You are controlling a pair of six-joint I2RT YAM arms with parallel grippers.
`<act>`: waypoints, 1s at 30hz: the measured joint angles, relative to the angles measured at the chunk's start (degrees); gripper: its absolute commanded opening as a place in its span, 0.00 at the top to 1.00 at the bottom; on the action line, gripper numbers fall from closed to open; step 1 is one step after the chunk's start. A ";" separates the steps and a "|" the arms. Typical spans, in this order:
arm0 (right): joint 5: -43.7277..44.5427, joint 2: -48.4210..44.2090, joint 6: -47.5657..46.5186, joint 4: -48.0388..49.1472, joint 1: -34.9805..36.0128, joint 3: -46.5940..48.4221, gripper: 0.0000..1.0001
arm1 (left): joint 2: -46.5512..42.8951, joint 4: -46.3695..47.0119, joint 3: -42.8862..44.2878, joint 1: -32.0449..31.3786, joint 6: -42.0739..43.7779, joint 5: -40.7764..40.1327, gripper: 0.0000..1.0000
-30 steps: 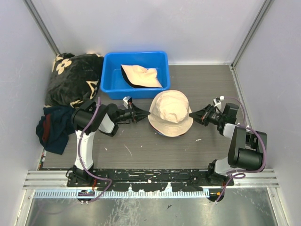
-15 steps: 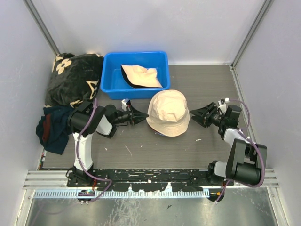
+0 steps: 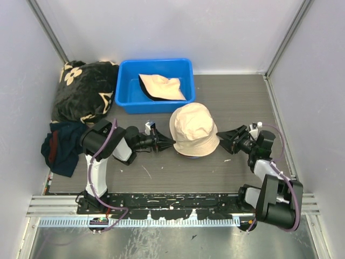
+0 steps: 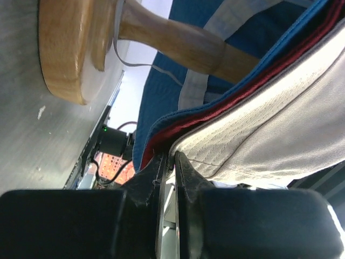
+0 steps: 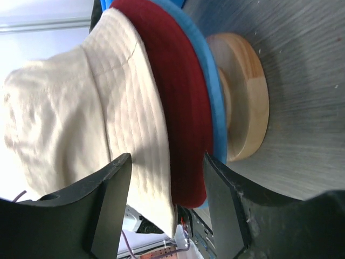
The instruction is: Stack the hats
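Note:
A cream-beige hat point(image 3: 194, 128) sits on top of a dark red hat point(image 5: 186, 108) and a light blue hat point(image 5: 213, 102) on a wooden stand point(image 5: 245, 102). The second cream-beige hat point(image 3: 161, 86) lies in the blue bin point(image 3: 125, 81). My left gripper point(image 3: 171, 142) is shut, with its tips at the left edge of the stack, between the red brim point(image 4: 215, 110) and the cream brim point(image 4: 280, 124). My right gripper point(image 3: 221, 135) is open at the stack's right edge, and in the right wrist view its jaws point(image 5: 164, 178) straddle the three brims without closing.
A black blanket with cream flowers point(image 3: 83, 89) is heaped at the back left. A navy cloth with red trim point(image 3: 62, 145) lies in front of it. The bin stands just behind the stack. Grey walls close in on both sides.
My left gripper moved right and nearer, up to the brim's edge. My right gripper opened wider beside the stack. The cream hat's brim has drawn in and sits lower.

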 measured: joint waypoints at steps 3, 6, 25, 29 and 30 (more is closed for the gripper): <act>-0.26 -4.70 1.49 0.04 -0.13 -2.60 0.39 | -1.38 -0.24 -1.11 -1.07 -0.48 -0.57 0.84; -0.74 -9.27 3.48 0.59 -0.81 -4.42 0.39 | -2.40 -0.31 -2.49 -1.79 -0.81 -0.83 0.84; -0.98 -9.27 9.51 6.32 -1.18 -9.05 0.99 | -2.60 -0.55 -4.46 -3.56 -0.96 -1.70 0.55; -0.98 -6.97 8.50 6.36 -1.18 -8.41 0.99 | -4.92 -1.27 -6.38 0.35 -0.74 -0.96 0.52; -1.01 -6.36 8.31 6.38 -1.18 -8.24 0.99 | -5.51 -1.29 -6.69 1.86 -0.68 -0.63 0.51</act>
